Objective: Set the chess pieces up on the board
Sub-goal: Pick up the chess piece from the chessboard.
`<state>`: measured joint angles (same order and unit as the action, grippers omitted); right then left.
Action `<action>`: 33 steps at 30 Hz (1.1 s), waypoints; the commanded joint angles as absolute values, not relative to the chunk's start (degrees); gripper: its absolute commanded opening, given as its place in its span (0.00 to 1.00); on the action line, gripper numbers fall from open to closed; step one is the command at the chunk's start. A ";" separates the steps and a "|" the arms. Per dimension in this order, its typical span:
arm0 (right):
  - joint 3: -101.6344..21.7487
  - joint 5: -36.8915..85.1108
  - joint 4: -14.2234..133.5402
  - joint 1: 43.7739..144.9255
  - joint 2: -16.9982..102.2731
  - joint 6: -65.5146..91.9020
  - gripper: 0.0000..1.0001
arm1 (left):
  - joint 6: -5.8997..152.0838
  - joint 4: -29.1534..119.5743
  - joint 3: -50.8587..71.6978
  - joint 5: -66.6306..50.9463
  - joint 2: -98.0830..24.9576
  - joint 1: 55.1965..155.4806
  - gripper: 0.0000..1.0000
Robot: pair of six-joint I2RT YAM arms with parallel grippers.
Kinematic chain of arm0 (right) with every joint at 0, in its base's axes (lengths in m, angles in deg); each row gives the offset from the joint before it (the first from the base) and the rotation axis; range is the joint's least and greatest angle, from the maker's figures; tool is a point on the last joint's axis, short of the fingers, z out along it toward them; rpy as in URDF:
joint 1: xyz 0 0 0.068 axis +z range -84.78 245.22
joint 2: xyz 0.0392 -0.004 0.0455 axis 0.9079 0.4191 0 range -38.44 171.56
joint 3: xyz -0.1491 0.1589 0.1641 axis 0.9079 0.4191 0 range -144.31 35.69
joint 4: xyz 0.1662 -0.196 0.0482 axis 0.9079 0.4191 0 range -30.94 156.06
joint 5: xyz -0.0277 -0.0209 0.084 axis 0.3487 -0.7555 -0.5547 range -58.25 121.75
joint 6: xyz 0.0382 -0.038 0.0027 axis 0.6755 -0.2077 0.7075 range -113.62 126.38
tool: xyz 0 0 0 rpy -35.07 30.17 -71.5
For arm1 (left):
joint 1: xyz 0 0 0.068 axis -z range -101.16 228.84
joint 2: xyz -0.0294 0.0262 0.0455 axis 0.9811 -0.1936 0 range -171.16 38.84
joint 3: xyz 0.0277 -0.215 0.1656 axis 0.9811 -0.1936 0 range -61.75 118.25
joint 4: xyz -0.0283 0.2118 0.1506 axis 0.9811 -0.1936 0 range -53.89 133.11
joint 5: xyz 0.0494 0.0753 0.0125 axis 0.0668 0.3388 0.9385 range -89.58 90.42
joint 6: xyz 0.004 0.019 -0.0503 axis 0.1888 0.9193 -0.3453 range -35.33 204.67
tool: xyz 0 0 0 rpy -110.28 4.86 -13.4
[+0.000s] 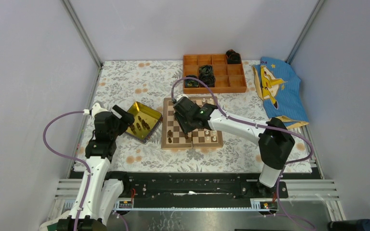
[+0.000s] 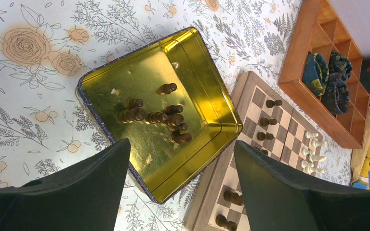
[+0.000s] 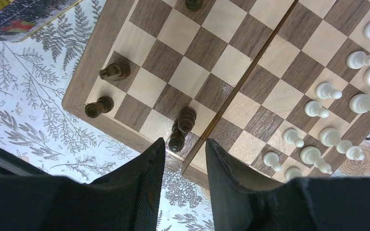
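The left fingers (image 2: 77, 192) stand wide apart and hold nothing. In the gap ahead of them lies the gold tray (image 2: 125, 82), with a cluster of dark chess pieces (image 2: 159, 116) near its middle. Beyond the right-hand finger the tray's corner comes just beside the chessboard (image 2: 285, 127); whether the two touch I cannot tell.

The right fingers (image 3: 125, 192) show a narrow gap, wider than any chessman, and are closed on nothing. Just ahead of their tips two dark chessmen (image 3: 183, 126) touch each other at the board's edge, beside the centre seam. Left of the fingers, two corner pieces (image 3: 114, 72) sit by the border. To the right, cream pieces (image 3: 327, 115) crowd two rows. The squares farther ahead are mostly bare.

The floral tabletop (image 3: 29, 96) shows past the board's edge. Lettering on the blue cloth (image 1: 279, 91) is too small to read.
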<state>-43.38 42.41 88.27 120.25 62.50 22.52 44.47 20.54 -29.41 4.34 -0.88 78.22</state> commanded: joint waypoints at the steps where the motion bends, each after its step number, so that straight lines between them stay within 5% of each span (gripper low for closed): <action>1: -43.29 40.13 87.08 119.25 64.20 23.09 0.43 | 44.77 23.22 -29.85 3.58 -0.09 78.62 0.87; 21: -44.10 37.65 85.85 117.45 68.13 22.82 0.42 | 44.68 23.19 -29.76 3.65 -0.31 78.58 0.87; 33: -44.81 37.11 85.80 117.06 68.89 22.41 0.32 | 44.68 23.22 -29.76 3.76 -0.47 78.62 0.88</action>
<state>-43.29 38.03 86.42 117.62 68.80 22.70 44.47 20.54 -29.41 4.30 -0.88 78.22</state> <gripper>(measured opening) 0.340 0.873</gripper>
